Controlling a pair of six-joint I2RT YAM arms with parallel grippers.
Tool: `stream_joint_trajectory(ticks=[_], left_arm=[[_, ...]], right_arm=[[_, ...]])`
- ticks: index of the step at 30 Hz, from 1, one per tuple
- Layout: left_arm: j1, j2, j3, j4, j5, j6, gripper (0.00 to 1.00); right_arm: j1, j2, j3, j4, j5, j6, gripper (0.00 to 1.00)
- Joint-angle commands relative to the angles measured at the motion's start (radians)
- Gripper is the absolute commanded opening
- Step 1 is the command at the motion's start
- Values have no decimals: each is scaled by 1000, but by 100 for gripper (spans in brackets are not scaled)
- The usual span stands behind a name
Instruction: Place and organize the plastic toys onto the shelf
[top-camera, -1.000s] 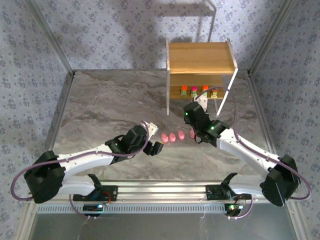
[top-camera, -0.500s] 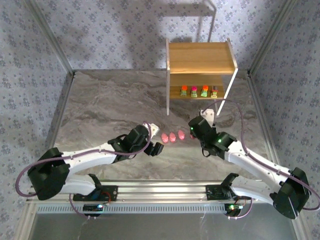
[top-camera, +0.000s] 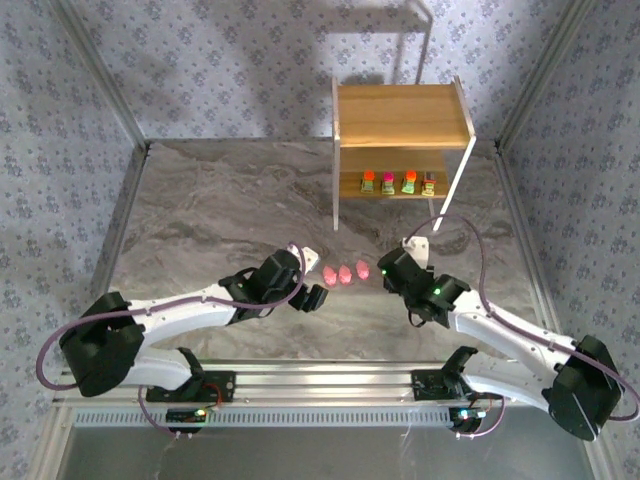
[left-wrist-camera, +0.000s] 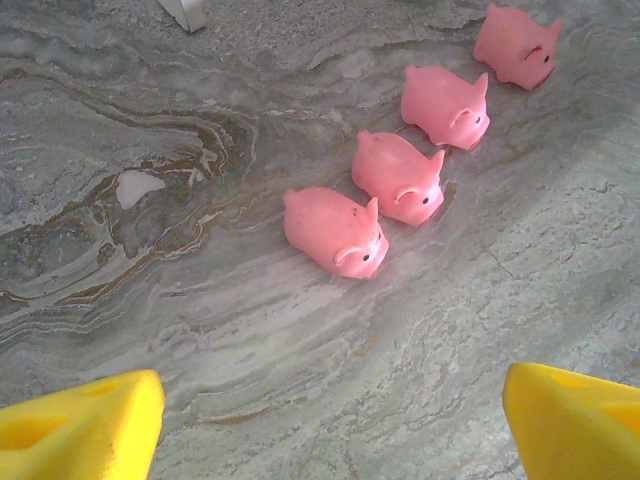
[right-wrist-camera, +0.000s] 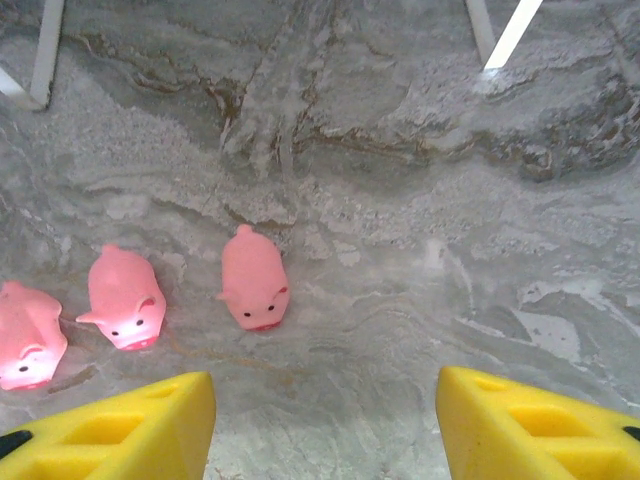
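Right claw (right-wrist-camera: 322, 400) gapes above bare marble (right-wrist-camera: 420, 250) beside nearest pig (right-wrist-camera: 255, 290).

The light was soft and even, coming from above and the near side. A blurred grey shadow lay on the back wall (top-camera: 250, 60), and the lower board of the shelf (top-camera: 403, 115) sat in shade. The bench (top-camera: 200, 220) had a mild sheen but no hard glare. On the right wrist view the leftmost pig (right-wrist-camera: 25, 345) glowed, nearly washed out. The pigs (left-wrist-camera: 335, 232) looked sharp on both wrist views, while the yellow fingers (left-wrist-camera: 80, 425) at the bottom edges were out of focus.
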Motion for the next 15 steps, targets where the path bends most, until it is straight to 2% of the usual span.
stream_joint_trajectory(ticks=[1, 15], left_arm=[[-9, 12, 42, -8, -12, 10, 88], [-10, 20, 49, -16, -18, 10, 88]], right_arm=[[-3, 32, -17, 13, -42, 21, 62], [-85, 193, 16, 103, -189, -38, 66]])
